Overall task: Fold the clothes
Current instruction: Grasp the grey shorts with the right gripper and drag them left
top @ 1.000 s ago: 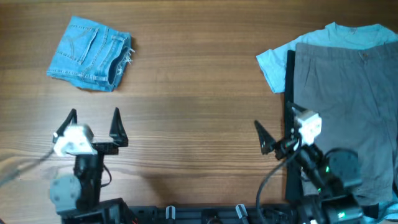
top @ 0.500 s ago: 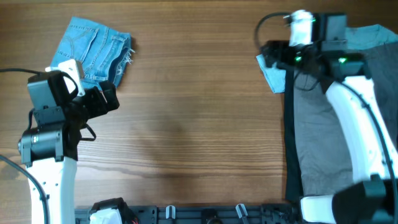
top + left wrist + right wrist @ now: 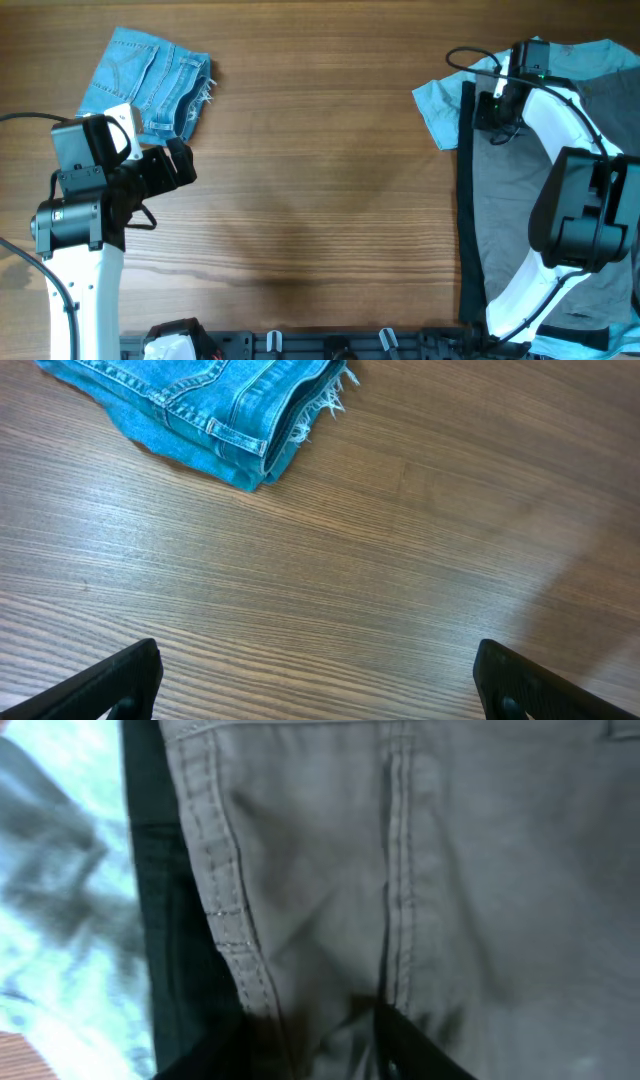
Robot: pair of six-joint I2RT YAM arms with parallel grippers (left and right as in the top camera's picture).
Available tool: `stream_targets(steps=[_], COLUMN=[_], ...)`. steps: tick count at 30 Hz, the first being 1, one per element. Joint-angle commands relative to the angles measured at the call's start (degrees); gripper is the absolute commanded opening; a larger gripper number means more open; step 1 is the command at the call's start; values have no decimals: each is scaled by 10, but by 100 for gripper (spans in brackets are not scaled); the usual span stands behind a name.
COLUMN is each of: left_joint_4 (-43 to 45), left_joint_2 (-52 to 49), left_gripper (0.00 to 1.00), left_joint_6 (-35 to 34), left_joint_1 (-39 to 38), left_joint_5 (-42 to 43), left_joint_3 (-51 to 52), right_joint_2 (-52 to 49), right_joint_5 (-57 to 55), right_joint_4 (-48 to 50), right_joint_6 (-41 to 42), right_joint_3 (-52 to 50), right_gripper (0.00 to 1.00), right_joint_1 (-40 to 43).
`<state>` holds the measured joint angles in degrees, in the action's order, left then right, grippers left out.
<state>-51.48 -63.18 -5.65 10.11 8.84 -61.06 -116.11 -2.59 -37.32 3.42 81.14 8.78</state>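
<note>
Frayed denim shorts [image 3: 200, 410], left end effector [image 3: 315, 660] apart, right end effector [image 3: 315, 1040] on grey shorts [image 3: 480, 870], grip unclear

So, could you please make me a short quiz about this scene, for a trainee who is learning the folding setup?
1. True or false: the left gripper is open and apart from the denim shorts.
2. In the right wrist view, the right gripper is at which garment? A) denim shorts B) grey shorts C) pale-blue T-shirt
3. Name the dark strip lying between the grey shorts and the pale-blue T-shirt.
Key: 1 true; 2 B; 3 the black garment.
</note>
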Motion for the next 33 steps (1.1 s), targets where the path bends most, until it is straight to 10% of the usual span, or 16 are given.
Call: stream_targets(steps=[1, 3, 15, 22, 23, 25, 27, 33], left_joint_4=[-1, -3, -4, -5, -5, -5, -3, 18], left_joint_2=[-2, -2, 38, 120, 129, 149, 157, 89], left_gripper=[100, 100, 100, 100, 100, 100, 100, 100], left_joint_6=[7, 7, 6, 4, 4, 4, 4, 3], left_joint_1=[-2, -2, -1, 2, 2, 2, 2, -2], left_joint_5=[7, 7, 7, -57, -71, -89, -90, 34], left_joint_3=[-10, -10, -44, -130, -132, -132, -132, -132], right_joint_2=[-10, -6, 243, 271, 254, 227, 231, 331], right_joint_5=[-76, -74, 164, 233, 243, 249, 105, -14], right_joint_4=[-12, -13, -42, -57, -61, -69, -67, -68], right_joint_6=[3, 37, -24, -35, -36, -71, -58, 87], right_joint_3=[5, 6, 113, 118, 118, 118, 121, 157], right_gripper=[20, 6, 4, 9, 15, 69, 100, 100], right_joint_1=[-1, 5, -16, -399, -463, -568, -623, -447])
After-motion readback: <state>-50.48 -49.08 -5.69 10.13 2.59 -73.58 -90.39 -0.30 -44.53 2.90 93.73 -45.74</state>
